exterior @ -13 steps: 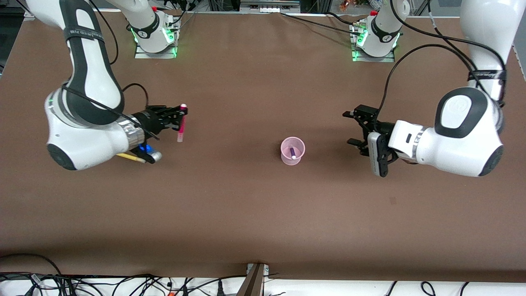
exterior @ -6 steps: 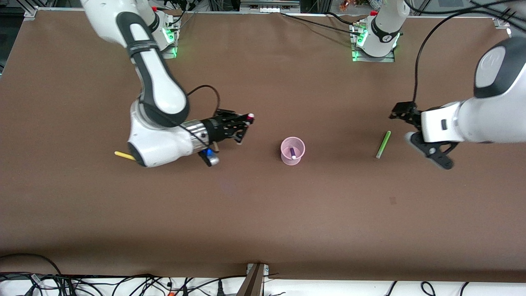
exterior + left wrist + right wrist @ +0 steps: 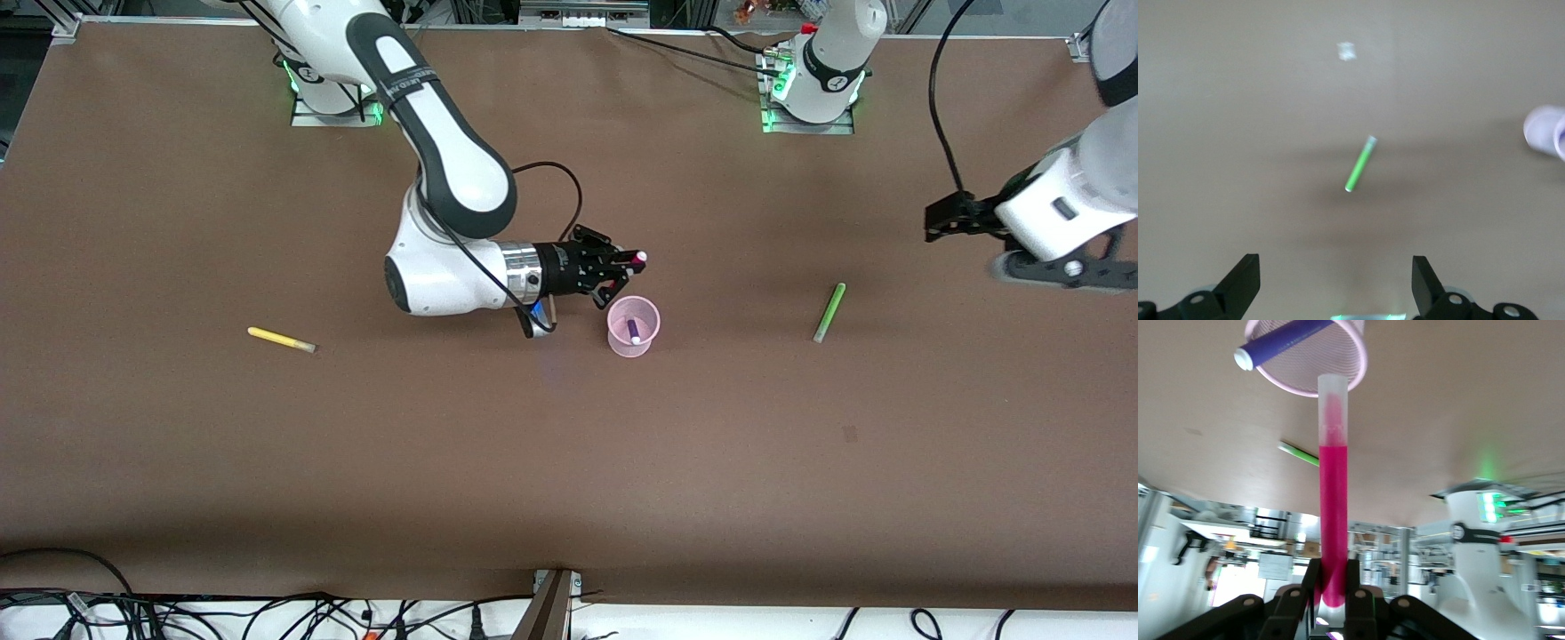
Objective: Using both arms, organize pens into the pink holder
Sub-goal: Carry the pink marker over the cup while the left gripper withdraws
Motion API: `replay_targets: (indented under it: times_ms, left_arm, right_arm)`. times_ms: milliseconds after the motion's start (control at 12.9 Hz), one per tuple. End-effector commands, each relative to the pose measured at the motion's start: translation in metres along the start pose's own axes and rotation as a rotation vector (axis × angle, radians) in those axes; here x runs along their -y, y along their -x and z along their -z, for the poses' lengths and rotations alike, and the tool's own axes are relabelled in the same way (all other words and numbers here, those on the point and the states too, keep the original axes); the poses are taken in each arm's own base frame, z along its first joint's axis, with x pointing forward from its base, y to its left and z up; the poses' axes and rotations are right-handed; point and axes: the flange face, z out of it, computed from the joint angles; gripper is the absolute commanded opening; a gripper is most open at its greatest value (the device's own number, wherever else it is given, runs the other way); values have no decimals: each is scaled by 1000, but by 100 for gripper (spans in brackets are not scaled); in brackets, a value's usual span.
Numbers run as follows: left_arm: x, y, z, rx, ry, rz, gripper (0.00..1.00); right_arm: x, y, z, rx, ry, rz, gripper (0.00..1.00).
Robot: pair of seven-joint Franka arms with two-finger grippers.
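The right gripper (image 3: 622, 269), fingers clamped on the slim magenta-pink marker pen (image 3: 1333, 487), hangs just beside the rim of the small pale-pink translucent plastic holder (image 3: 633, 326), which stands mid-tabletop with a dark purple-blue pen (image 3: 633, 330) leaning inside. To seat the pen cleanly, its pale tip should be centred over the opening, clear of the leaning pen, and lowered before letting go. The left gripper (image 3: 1335, 293) moves with fingers spread, high up and away from the light green pen (image 3: 829, 312). A yellow pen (image 3: 281, 340) lies toward the right arm's end of the brown tabletop (image 3: 569, 462).
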Motion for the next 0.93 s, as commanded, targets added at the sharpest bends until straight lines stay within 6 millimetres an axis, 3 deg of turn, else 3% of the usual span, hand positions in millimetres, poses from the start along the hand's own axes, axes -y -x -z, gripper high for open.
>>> replay_targets:
  times_ms: [0, 155, 309, 464, 851]
  left_arm:
    - [22, 29, 15, -102, 72, 131, 100]
    - [26, 43, 38, -147, 74, 144, 100]
    - [20, 45, 37, -132, 70, 131, 100]
    - [15, 37, 23, -88, 64, 123, 100]
    - [30, 40, 25, -59, 61, 140, 100]
  right_arm:
    - [-4, -3, -25, -3, -62, -44, 0]
    - [-7, -5, -37, -19, -70, -38, 0]
    - [-2, -6, -41, -18, -74, -30, 0]
    - [1, -11, -47, -20, -73, -27, 0]
    - [4, -26, -56, -37, -83, -17, 0]
